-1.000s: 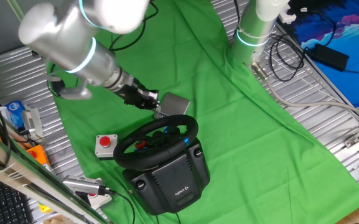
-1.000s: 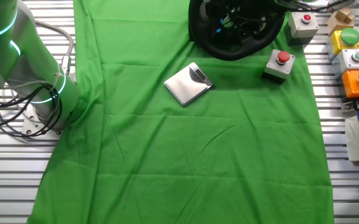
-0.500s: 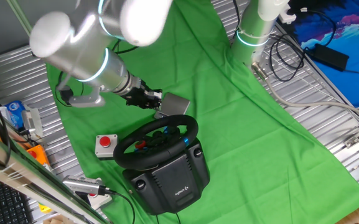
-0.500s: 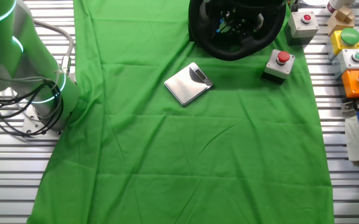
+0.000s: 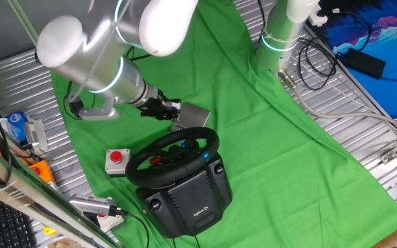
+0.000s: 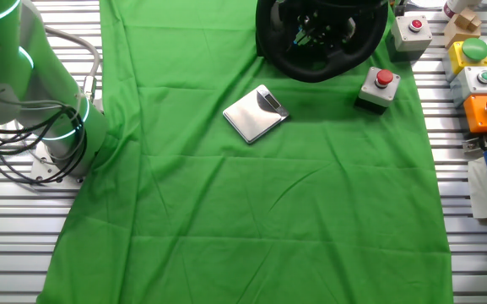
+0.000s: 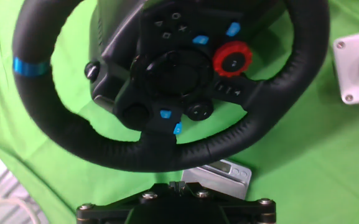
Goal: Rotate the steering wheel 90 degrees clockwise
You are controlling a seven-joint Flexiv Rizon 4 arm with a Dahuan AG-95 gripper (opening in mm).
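The steering wheel (image 5: 174, 157) is black with a thick rim and sits on a bulky black base (image 5: 188, 196) with a white logo. In the hand view the steering wheel (image 7: 167, 81) fills the frame, its blue rim stripe at the left and a red dial right of the hub. My gripper (image 5: 168, 108) hovers just behind the wheel's far rim, above the flat grey plate (image 5: 195, 116), apart from the wheel. In the hand view my gripper (image 7: 175, 185) is shut with nothing in it. The other fixed view shows the steering wheel (image 6: 323, 38) at the top edge.
A small grey box with a red button (image 5: 117, 160) stands left of the wheel and also shows as the grey box (image 7: 356, 68). More button boxes (image 6: 479, 80) line the table side. The flat plate (image 6: 256, 114) lies on the green cloth (image 6: 251, 211). A second arm's base (image 5: 281, 34) stands behind.
The arm's elbow and upper links have swung down and to the right. The gripper has shifted only slightly right and stays by the plate. The wheel has not turned.
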